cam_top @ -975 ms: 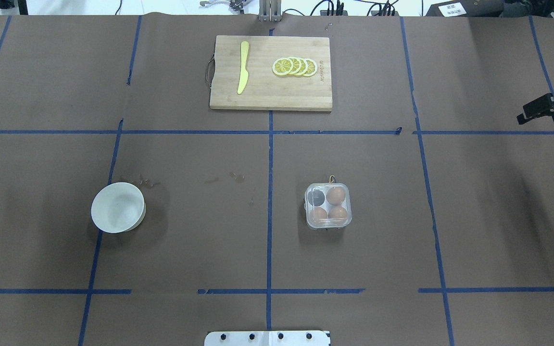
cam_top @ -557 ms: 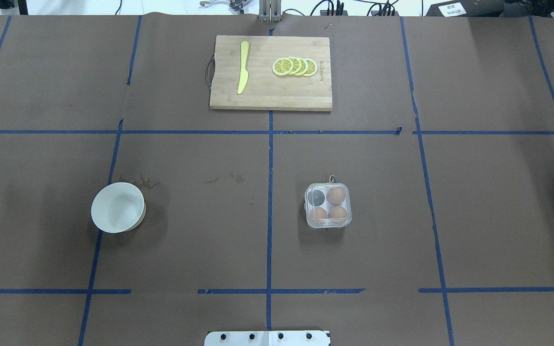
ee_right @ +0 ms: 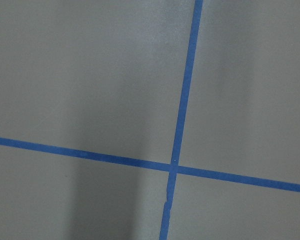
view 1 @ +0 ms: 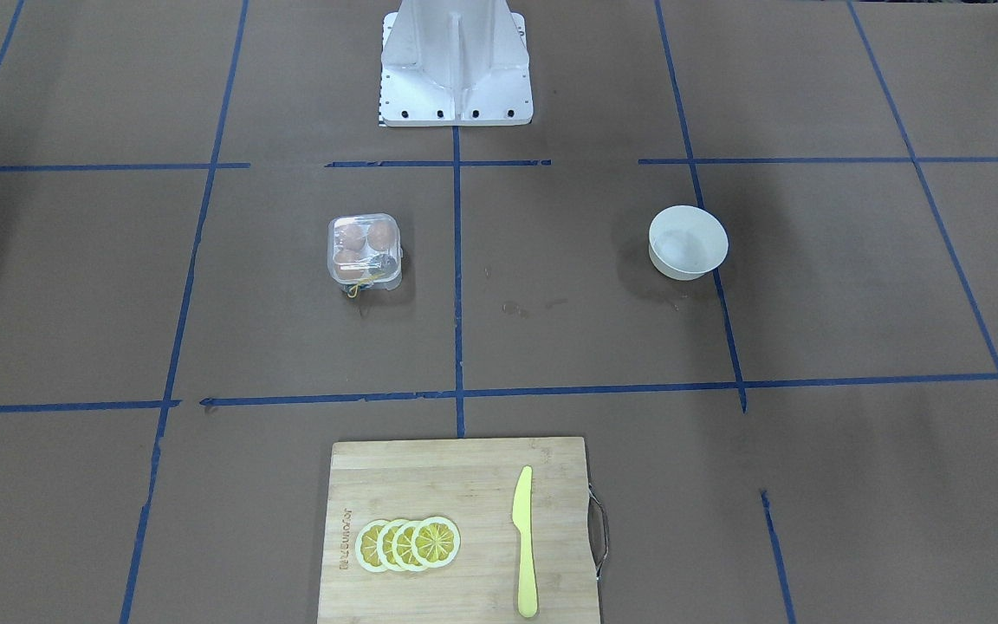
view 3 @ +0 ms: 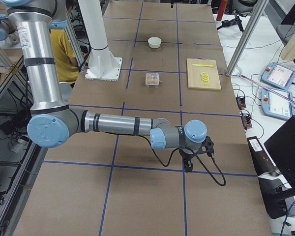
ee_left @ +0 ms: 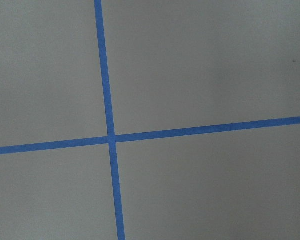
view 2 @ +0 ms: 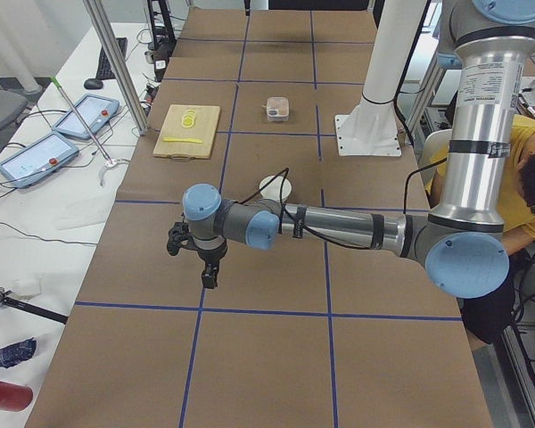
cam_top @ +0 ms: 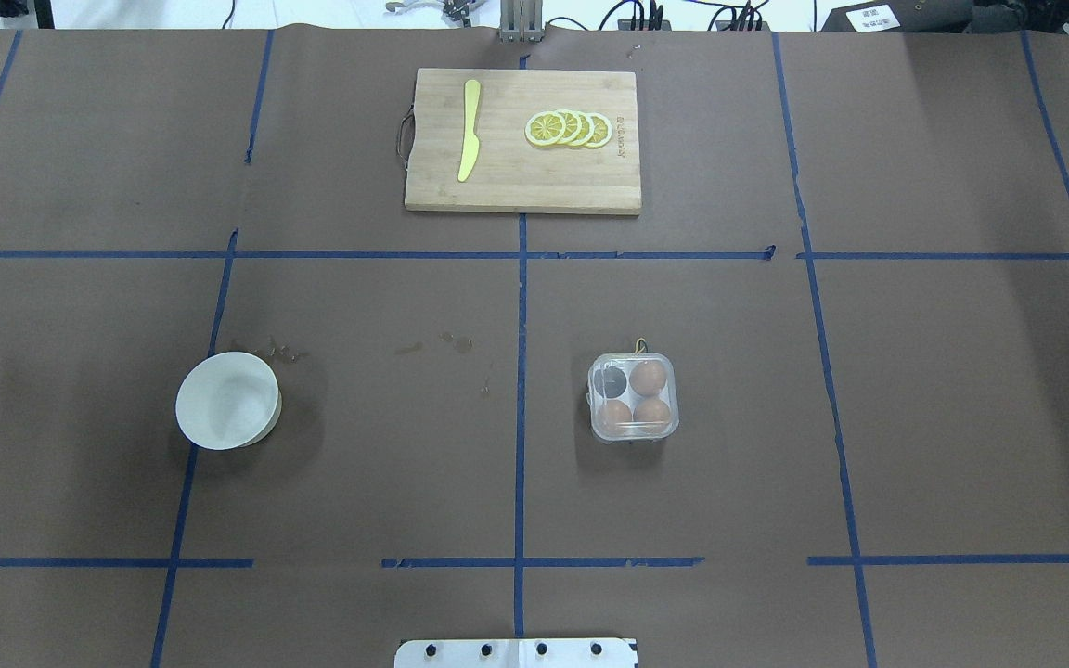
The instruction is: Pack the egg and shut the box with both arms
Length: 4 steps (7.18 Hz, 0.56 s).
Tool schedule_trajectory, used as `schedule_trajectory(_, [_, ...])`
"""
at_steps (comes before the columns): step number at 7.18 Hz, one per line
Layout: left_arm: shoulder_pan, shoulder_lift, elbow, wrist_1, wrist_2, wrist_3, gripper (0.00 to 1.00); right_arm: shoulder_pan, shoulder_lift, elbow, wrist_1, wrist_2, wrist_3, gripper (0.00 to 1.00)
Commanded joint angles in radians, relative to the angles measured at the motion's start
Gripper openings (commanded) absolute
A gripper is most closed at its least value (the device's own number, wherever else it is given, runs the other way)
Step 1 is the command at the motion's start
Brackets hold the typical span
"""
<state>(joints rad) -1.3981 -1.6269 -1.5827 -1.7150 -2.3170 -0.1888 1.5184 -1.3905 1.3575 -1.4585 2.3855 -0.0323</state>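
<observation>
- Box (cam_top: 634, 397) on table (cam_top: 915, 417), just right of centre tape line (cam_top: 521, 445); 3 eggs (cam_top: 649, 378) sit inside.
- My L gripper (view 2: 209, 275) & R gripper (view 3: 187, 164) hang well apart from it; jaws: can't tell if spread or pressed.

I had the box (cam_top: 634, 397) just right of the table's centre line: a small clear carton sitting flat, its see-through lid down as far as I could judge. Three orange-brown eggs (cam_top: 649, 378) filled the far right cell and both near cells, and the far left cell showed dark. The left arm (view 2: 339, 227) lay stretched low over the table's left end, left gripper (view 2: 209, 272) pointing down. The right arm (view 3: 113, 124) reached out at the right end, right gripper (view 3: 188, 164) pointing down too. Both were well apart from the box, and the fingers were too small to judge.
</observation>
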Motion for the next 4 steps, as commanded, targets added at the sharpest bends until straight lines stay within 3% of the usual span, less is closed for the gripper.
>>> schedule_trajectory(1, [-0.016, 0.021, 0.020, 0.000, -0.007, 0.005, 1.00, -0.013, 0.034, 0.040, -0.111, 0.004, -0.015, 1.00])
schedule_trajectory(3, [-0.034, 0.038, 0.026, 0.008, -0.002, 0.003, 1.00, -0.027, 0.027, 0.162, -0.245, 0.000, -0.015, 1.00])
schedule_trajectory(4, [-0.038, 0.038, 0.027, 0.009, -0.002, 0.003, 1.00, -0.029, -0.017, 0.187, -0.249, -0.006, -0.015, 1.00])
